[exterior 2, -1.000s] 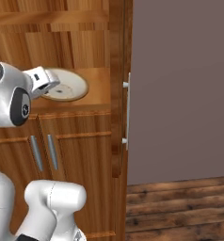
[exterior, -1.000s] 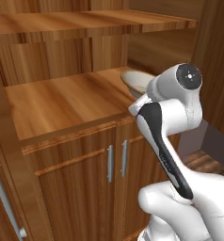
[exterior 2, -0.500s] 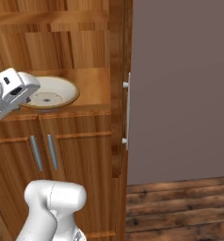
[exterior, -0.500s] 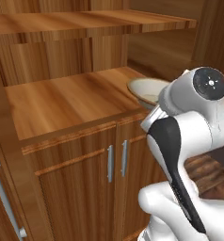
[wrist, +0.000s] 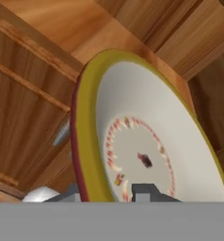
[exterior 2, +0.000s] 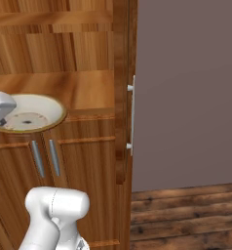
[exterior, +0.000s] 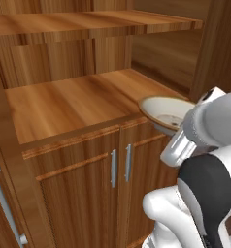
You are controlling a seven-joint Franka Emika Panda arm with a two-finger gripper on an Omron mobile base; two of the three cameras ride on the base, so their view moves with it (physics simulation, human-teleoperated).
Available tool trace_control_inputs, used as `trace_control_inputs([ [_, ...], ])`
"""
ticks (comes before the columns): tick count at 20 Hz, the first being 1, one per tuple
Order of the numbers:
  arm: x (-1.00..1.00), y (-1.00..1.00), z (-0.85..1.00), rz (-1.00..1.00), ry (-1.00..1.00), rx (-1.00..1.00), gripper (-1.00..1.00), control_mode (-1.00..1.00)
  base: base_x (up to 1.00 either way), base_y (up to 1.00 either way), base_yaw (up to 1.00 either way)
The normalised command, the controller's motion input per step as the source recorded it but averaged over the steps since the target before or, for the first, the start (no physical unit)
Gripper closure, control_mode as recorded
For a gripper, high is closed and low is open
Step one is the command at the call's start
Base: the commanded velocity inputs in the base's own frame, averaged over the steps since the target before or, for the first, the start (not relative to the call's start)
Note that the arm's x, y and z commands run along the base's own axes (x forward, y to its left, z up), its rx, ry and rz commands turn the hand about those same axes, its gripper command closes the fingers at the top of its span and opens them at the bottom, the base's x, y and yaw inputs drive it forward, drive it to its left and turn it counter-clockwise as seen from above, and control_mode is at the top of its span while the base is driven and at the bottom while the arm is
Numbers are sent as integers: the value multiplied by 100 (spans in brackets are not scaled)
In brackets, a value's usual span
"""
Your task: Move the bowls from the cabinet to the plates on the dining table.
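Overhanging cabinet [exterior: 78, 104] shelf's front edge, beige bowl [exterior 2: 28, 112] pinched by gripper [wrist: 115, 190]

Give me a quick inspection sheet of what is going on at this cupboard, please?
Surface: wooden cabinet shelf, bare wood.
Job's things: beige bowl with brown rim, held out past the shelf's front edge, over the lower doors.
Clutter: nothing seen.
Grippers: gripper shut on the beige bowl at its rim; one finger tip lies inside the bowl.
Cables: nothing seen.
Surroundings: open cabinet door with grey bar handle, grey wall, dark plank floor.
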Motion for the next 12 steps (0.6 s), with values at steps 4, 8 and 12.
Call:
trace_control_inputs([
  [4,-94,13,0,4,0,0,100,-100,0,0,0],
  [8,-43,15,0,4,7,-2,100,-100,0,0,0],
  [12,-1,4,0,0,3,0,100,-100,0,0,0],
])
